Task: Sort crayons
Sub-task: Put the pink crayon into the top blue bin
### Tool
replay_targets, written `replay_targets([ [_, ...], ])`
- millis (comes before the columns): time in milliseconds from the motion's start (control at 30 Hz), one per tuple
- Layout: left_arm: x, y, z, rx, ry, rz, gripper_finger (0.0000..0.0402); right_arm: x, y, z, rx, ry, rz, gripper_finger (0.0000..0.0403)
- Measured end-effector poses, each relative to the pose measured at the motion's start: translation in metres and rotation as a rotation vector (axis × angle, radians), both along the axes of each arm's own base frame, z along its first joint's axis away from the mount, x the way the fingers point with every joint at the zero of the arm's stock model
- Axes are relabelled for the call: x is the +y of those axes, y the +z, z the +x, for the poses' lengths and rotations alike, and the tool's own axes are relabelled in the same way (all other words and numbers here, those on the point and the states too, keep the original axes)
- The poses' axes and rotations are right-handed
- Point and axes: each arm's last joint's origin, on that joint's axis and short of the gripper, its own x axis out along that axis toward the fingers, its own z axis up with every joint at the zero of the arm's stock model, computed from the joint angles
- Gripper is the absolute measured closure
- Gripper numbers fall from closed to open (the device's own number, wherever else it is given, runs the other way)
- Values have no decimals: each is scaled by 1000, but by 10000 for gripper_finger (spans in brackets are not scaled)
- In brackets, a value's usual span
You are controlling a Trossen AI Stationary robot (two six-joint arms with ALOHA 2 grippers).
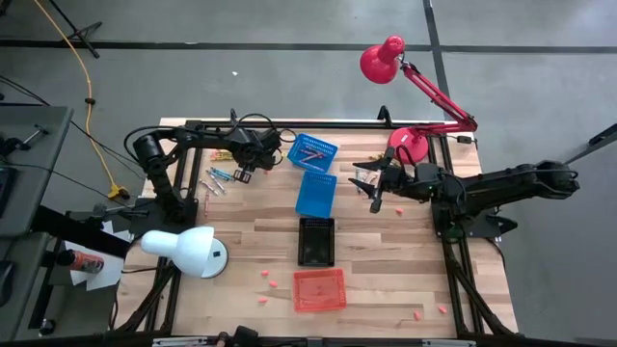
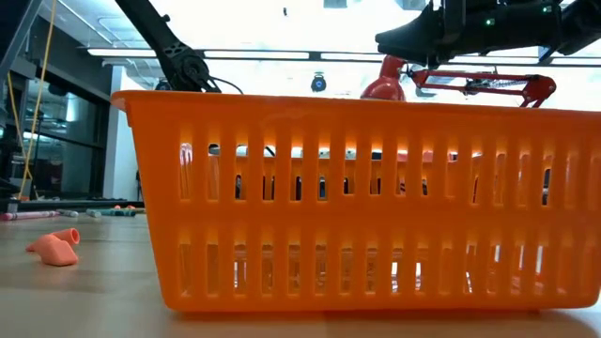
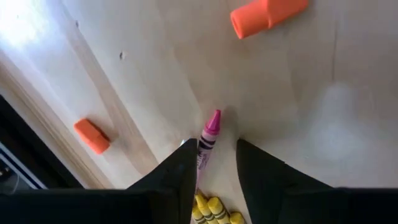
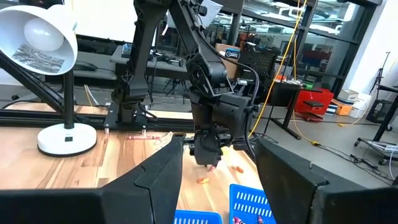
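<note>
A magenta crayon (image 3: 209, 134) lies on the wooden table between the two fingers of my left gripper (image 3: 216, 144), which points steeply down at the table's far left (image 1: 241, 175). The gap between the fingers is wider than the crayon, so the gripper is open. Yellow crayons (image 3: 214, 208) lie just behind the fingers. More crayons (image 1: 214, 180) are scattered beside it. My right gripper (image 1: 364, 183) hangs open and level above the table, right of the blue baskets, holding nothing. My left gripper straddles the magenta crayon's wrapped rear part (image 3: 204, 152) from above, fingers along its two sides. The crayon lies flat on the table close against one finger (image 3: 186, 163). I cannot tell whether that finger touches it; a gap shows at the other.
Two blue baskets (image 1: 313, 151) (image 1: 316, 193), a black basket (image 1: 316, 241) and an orange basket (image 1: 319, 289) stand in a row down the middle. Stubby orange bits (image 3: 267, 14) (image 3: 92, 135) lie near the left gripper. A white lamp (image 1: 183, 251) and a red lamp (image 1: 386, 60) stand at the sides.
</note>
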Motion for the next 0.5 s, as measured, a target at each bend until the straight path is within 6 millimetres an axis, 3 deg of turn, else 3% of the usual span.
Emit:
replay_targets([
  [500, -14, -1, 6, 11, -32, -30, 326, 0, -1, 0, 11, -1, -15, 206],
])
